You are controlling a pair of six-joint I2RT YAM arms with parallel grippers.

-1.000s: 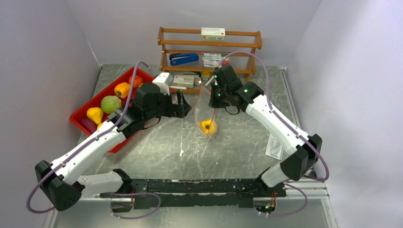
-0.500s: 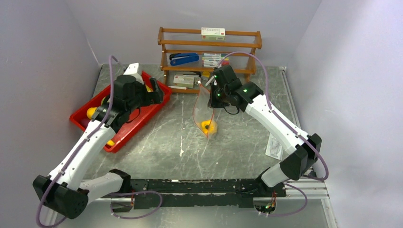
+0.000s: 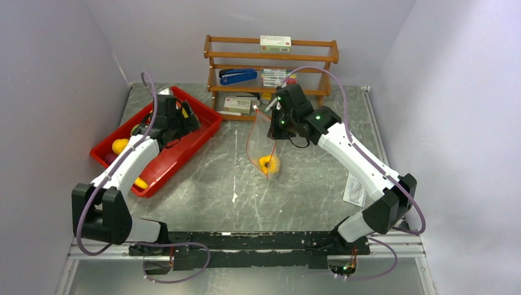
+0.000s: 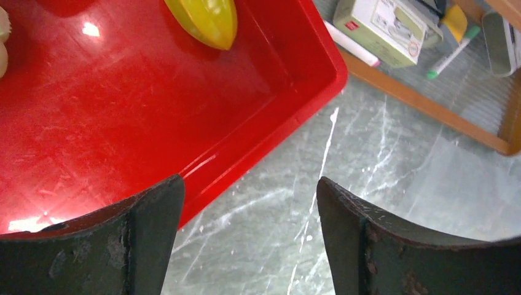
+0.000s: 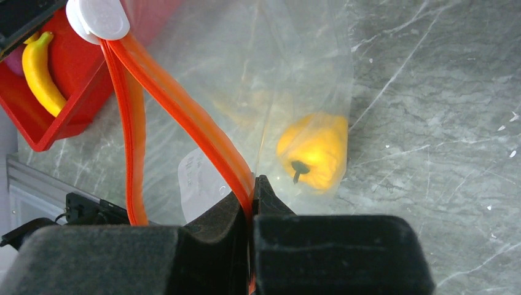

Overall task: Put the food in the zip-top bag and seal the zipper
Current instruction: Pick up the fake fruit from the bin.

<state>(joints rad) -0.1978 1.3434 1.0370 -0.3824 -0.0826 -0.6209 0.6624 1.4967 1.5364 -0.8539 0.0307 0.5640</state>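
Your right gripper (image 5: 253,184) is clamped tight on the zipper (image 5: 178,104), pinching the orange strip where it runs between the pads. From that grip the zip-top bag (image 5: 295,74) hangs with its mouth uppermost, its bottom resting on the table (image 3: 246,190) towards the middle, well in front of the wooden rack (image 3: 270,61). One yellow pepper (image 5: 313,150) lies inside at the bottom of the bag. A white slider (image 5: 98,17) sits at the strip's end.

Your left gripper (image 4: 249,184) hovers over the right-hand rim of the red tray (image 4: 92,123) in the table's far left corner, jaws spread and holding nothing. A yellow toy fruit (image 4: 206,18) lies on the tray floor beyond it, and a banana (image 5: 38,67) sits at the tray's near end.
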